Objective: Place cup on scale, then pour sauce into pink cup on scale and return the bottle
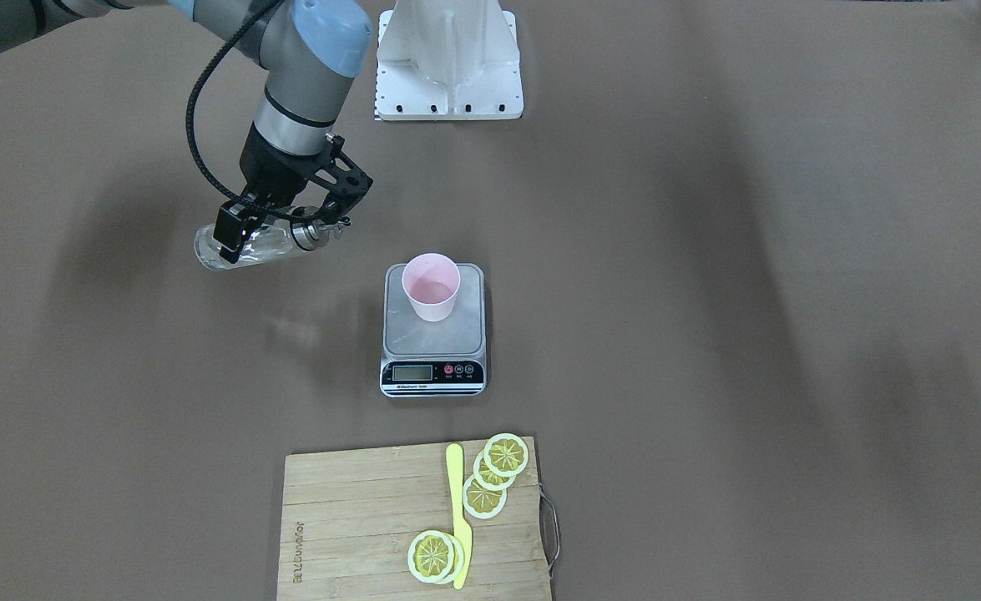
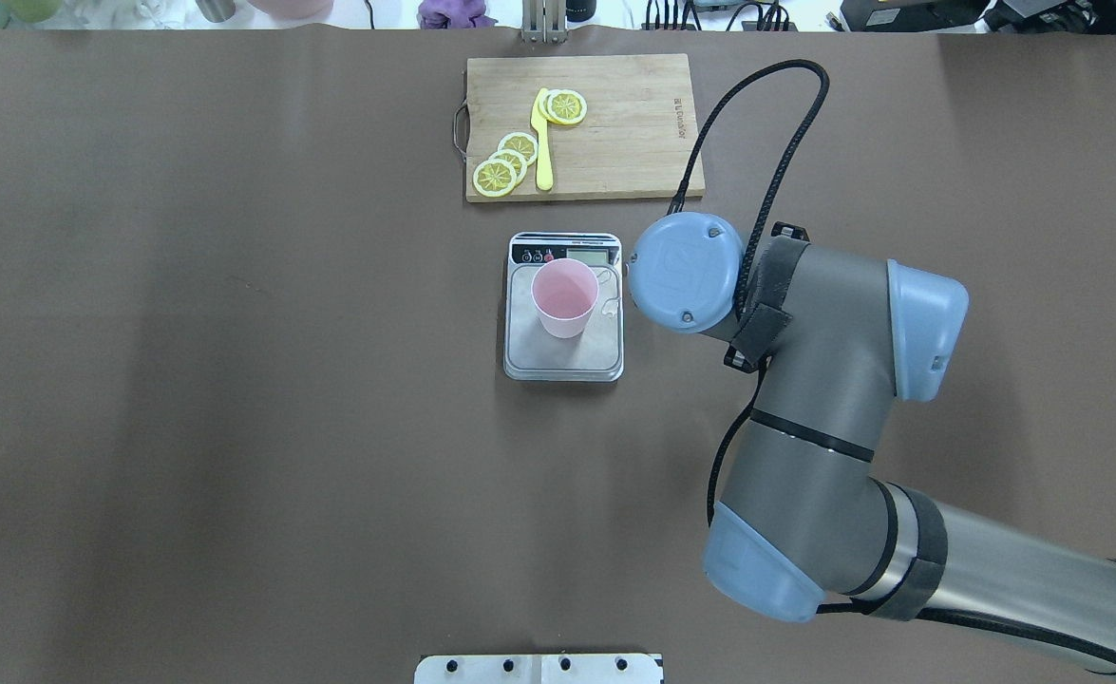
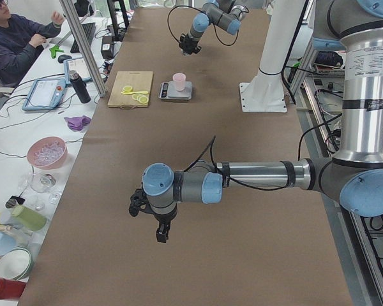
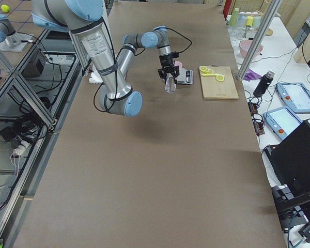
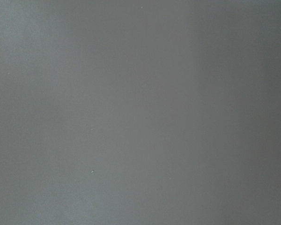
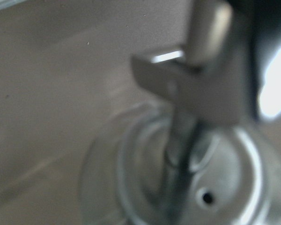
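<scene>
The pale pink cup (image 1: 431, 286) stands upright on the silver platform of the scale (image 1: 434, 338); both also show in the overhead view, the cup (image 2: 564, 296) on the scale (image 2: 563, 356). My right gripper (image 1: 277, 221) is shut on the clear glass bottle (image 1: 244, 247). It holds the bottle tilted almost level above the table, beside the scale, with the silver pourer cap (image 1: 310, 234) pointing toward the cup but apart from it. The right wrist view shows the cap (image 6: 210, 187) blurred and close. My left gripper (image 3: 161, 231) hangs far off over bare table; I cannot tell if it is open.
A wooden cutting board (image 1: 356, 534) with lemon slices (image 1: 498, 467) and a yellow knife (image 1: 459, 513) lies beyond the scale. The white arm mount (image 1: 448, 58) stands on the robot's side. An operator (image 3: 16, 44) sits at a side desk.
</scene>
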{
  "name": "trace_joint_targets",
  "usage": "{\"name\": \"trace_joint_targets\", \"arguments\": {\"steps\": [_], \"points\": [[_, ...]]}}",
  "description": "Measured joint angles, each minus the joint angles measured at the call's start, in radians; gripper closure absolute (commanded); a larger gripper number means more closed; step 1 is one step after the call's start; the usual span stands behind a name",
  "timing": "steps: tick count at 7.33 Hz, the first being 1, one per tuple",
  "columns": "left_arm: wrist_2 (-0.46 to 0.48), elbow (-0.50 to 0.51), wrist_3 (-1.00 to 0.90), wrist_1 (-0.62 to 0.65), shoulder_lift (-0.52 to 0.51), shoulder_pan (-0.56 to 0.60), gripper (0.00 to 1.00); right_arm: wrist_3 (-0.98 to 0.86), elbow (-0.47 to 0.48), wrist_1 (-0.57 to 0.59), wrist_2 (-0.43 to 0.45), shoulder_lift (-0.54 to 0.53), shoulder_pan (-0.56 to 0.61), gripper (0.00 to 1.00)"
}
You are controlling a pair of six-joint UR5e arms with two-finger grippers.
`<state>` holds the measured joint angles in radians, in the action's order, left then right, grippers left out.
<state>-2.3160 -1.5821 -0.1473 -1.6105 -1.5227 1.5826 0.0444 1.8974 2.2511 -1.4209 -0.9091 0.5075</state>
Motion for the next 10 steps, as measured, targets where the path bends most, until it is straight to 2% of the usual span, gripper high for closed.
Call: {"name": "trace_joint_targets", "arguments": {"steps": [3, 10], "points": [[0.0, 0.0, 0.0, -0.001, 0.007, 0.0, 0.01, -0.013, -0.106, 0.132, 0.022, 0.136, -0.01, 1.0], [-0.009, -0.002, -0.002, 0.002, 0.013, -0.001, 0.01, -0.02, -0.362, 0.32, 0.037, 0.364, -0.009, 1.0]]}}
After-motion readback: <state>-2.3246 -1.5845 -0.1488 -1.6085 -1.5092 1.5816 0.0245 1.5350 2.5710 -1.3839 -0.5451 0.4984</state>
